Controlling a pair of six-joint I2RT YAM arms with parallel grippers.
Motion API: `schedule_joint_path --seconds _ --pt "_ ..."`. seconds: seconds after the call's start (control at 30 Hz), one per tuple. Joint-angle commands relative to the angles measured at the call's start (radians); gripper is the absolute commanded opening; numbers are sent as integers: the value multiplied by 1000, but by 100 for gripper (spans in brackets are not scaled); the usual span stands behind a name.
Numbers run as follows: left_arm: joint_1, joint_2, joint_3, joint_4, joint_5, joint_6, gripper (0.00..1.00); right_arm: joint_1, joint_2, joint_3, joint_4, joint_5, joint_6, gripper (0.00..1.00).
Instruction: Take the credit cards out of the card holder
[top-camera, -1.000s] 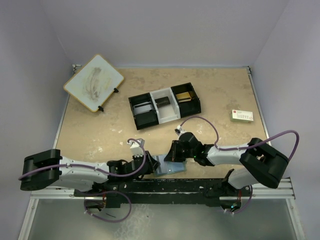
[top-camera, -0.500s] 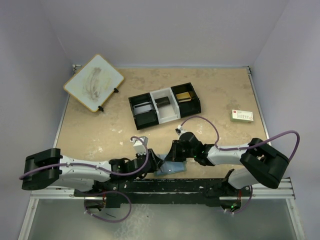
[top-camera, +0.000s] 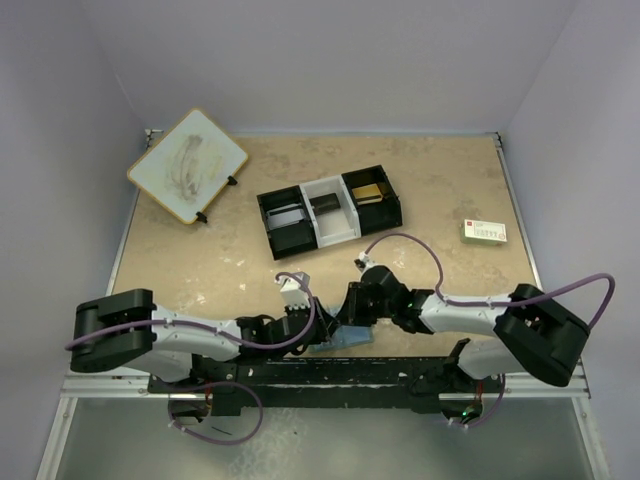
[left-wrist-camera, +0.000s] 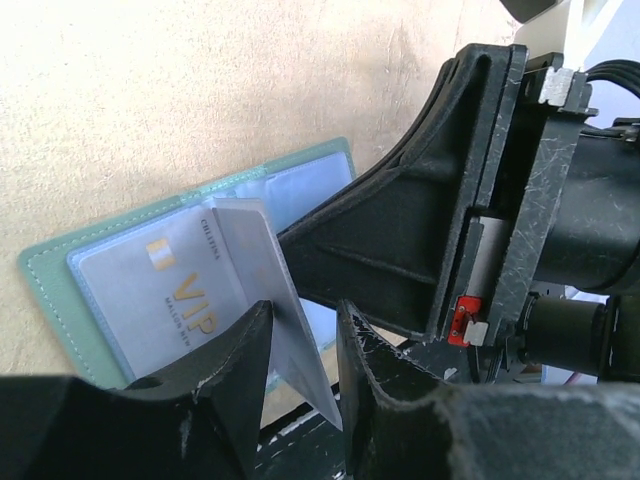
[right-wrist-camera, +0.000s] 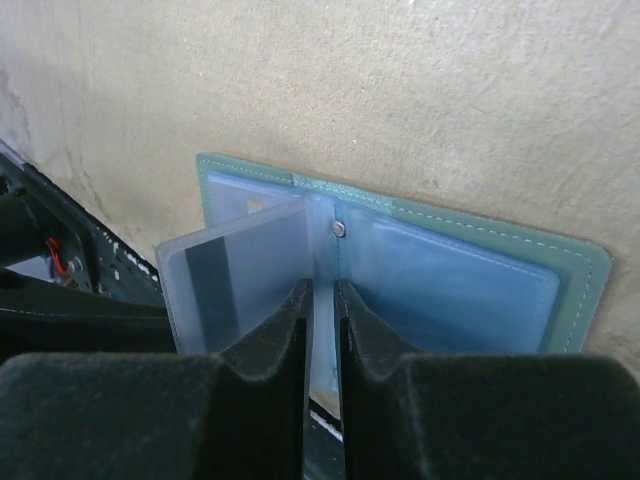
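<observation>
Card holder (top-camera: 345, 335) lies open at the near edge of the table (top-camera: 200, 270) between both arms, a card (right-wrist-camera: 205, 290) in its raised leaf (left-wrist-camera: 250, 250) standing between the left gripper's (left-wrist-camera: 305, 310) parted jaws, while the right gripper (right-wrist-camera: 320, 290) hovers nearly closed over the spine, grip unclear.

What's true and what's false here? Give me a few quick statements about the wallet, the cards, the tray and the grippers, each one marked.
1. The wallet lies open on the table. True.
2. A card marked VIP sits in one of its sleeves. True.
3. The tray has two compartments. False: it has three.
4. The small white box sits inside the tray. False: it lies on the table, to the right of the tray.
5. A clear sleeve passes between the left gripper's fingers. True.
</observation>
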Motion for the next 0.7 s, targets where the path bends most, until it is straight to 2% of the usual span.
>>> schedule_joint_path --seconds 0.0,0.17,0.3,0.53,0.67 --pt "6 36 50 66 9 23 30 5 -52 -4 -87 63 22 18" --pt "6 78 82 57 23 38 30 5 -178 7 -236 216 94 24" --pt "7 106 101 67 30 49 31 -3 -304 13 -398 333 124 33" --pt "9 203 186 79 86 92 33 -15 -525 11 -577 426 169 35" --pt "9 228 186 107 115 98 41 -17 -625 13 -605 442 147 37"
